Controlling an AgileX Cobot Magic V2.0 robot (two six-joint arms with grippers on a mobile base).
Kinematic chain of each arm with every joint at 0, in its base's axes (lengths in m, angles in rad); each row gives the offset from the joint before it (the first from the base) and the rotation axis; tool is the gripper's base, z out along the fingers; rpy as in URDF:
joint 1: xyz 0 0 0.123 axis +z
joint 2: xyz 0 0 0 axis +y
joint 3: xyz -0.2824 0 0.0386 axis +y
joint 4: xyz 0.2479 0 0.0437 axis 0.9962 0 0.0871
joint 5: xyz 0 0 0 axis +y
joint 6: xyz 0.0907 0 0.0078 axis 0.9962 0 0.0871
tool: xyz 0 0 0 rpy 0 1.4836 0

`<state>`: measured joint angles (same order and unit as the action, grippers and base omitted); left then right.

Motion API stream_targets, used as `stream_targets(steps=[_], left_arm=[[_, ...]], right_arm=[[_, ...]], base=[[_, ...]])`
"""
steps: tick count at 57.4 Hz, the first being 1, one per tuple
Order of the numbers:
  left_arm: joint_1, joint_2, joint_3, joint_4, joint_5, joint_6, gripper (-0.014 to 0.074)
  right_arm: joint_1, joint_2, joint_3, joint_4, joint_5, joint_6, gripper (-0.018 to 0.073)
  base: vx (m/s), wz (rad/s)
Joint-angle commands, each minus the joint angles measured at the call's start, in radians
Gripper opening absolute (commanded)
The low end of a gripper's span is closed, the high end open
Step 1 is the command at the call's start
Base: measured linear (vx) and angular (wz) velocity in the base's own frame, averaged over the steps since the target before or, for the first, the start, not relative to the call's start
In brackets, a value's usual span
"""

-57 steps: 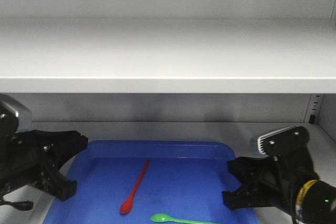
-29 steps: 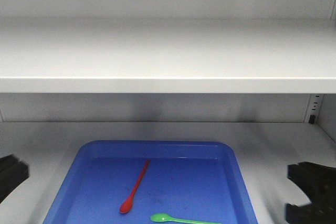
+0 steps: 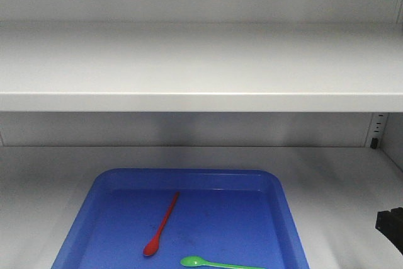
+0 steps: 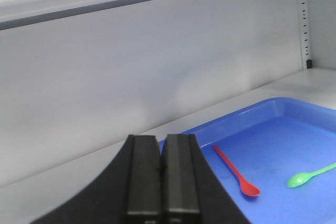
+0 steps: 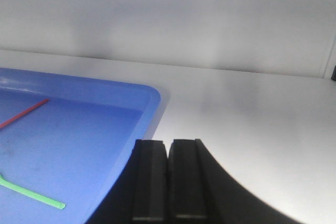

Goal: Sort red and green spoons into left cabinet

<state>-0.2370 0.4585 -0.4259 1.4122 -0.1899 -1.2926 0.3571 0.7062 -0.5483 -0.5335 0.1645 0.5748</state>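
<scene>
Storage cabinet interior, possibly in a lab: grey metal shelves [image 3: 201, 67] filling the frame, blue tray [image 3: 277, 184] sitting lower centre.

one red spoon [image 3: 161, 225], one green spoon [image 3: 217, 263], one blue tray [image 3: 275, 181]

Red spoon [image 3: 161, 225] & green spoon [image 3: 217, 263] lie apart in blue tray [image 3: 189, 178].

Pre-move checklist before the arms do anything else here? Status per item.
1. Red spoon lying in the blue tray: ok.
2. Green spoon in the tray: ok, handle end cut off in the front view.
3. Spoons apart, not touching: ok.
4. Left gripper shut, holding nothing: ok.
5. Right gripper shut, holding nothing: ok.
6. Tray fully on the cabinet shelf: cannot tell, near edge out of frame.
</scene>
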Motion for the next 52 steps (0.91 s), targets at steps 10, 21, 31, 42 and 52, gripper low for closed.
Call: stream_targets(steps=[10, 21, 31, 42, 52], left_arm=[[-0.003, 0.002, -0.027, -0.022, 0.0, -0.004, -0.0004], [-0.003, 0.002, -0.027, -0.022, 0.0, -0.004, -0.0004], [-0.003, 0.002, -0.027, -0.022, -0.004, -0.004, -0.0004], [-0.003, 0.002, -0.015, -0.214, 0.089, 0.123, -0.0004], [-0.003, 0.002, -0.015, -0.963, 0.196, 0.964, -0.0004]], right_arm=[[0.0, -0.003, -0.03, -0.011, -0.063, -0.002, -0.0003], [0.0, -0.003, -0.03, -0.012, -0.063, -0.002, -0.0003], [0.0, -0.003, -0.03, -0.012, -0.063, -0.002, -0.0003], [0.0, -0.003, -0.03, -0.012, -0.063, -0.002, -0.0003], [0.0, -0.003, -0.03, -0.012, -0.063, -0.002, -0.0003]], base=[[0.0, 0.0], [0.0, 0.0], [0.0, 0.0], [0.0, 0.0], [0.0, 0.0]])
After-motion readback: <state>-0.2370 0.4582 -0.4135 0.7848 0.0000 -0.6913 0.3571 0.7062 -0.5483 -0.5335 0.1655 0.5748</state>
